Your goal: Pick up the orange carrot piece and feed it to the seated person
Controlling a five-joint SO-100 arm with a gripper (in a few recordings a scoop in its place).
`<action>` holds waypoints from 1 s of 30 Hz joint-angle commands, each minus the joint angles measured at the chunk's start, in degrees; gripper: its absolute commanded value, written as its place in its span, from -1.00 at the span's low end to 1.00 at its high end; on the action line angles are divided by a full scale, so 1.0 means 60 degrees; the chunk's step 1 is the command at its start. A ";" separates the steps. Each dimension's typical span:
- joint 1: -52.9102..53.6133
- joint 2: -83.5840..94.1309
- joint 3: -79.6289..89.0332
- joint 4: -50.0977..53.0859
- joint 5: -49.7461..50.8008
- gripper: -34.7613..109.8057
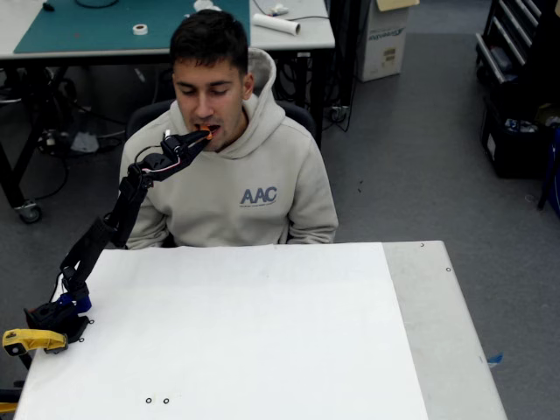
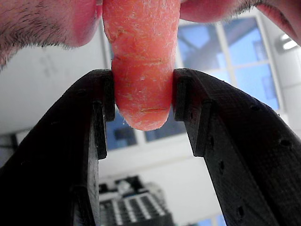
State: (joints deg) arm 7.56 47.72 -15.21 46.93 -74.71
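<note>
Seated person: the seated person (image 1: 229, 166) sits at the far edge of the white worktop (image 1: 245, 332), leaning slightly toward the arm, mouth open. In the wrist view the lips (image 2: 80, 21) close around the top of the carrot.
Arm: the black arm (image 1: 109, 227) rises from its base partway along the left edge of the worktop and stretches up and far-right to the face.
Jaws: the gripper (image 1: 194, 140) has its jaws clamped on the orange carrot piece; in the wrist view both pads (image 2: 107, 96) press the sides of the carrot, its rounded lower end hanging free between them.
Carrot place: the orange carrot piece (image 2: 141, 61) is off the worktop, held at the person's mouth, its upper end between the lips. In the fixed view it is a small orange fleck (image 1: 206, 130) at the mouth.
Done: pick-up and carry look finished; the delivery has reached the mouth.
Left: by my reading, the jaws must let go once the person has a firm bite, then the arm draws back.
Hard to tell: whether teeth already grip the carrot; how far it goes into the mouth, since its upper end is cut off by the frame and hidden by the lips.
Cut off: a yellow part (image 1: 33, 339) sits by the arm's base at the left edge.
</note>
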 commanded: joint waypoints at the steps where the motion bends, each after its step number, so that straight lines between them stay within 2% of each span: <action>1: 0.0146 0.0527 -0.0630 0.0000 -0.0059 -0.55; 4: 0.0146 0.0557 -0.0630 0.0000 -0.0073 -0.50; 14: 0.0293 0.0601 -0.0645 0.0000 -0.0073 -0.11; 24: 0.1641 0.0557 -0.0601 0.0000 -0.0059 -0.09; 30: 0.1846 0.0557 -0.0483 0.0132 0.0059 -0.10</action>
State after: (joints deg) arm 17.75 47.72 -15.21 47.02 -74.18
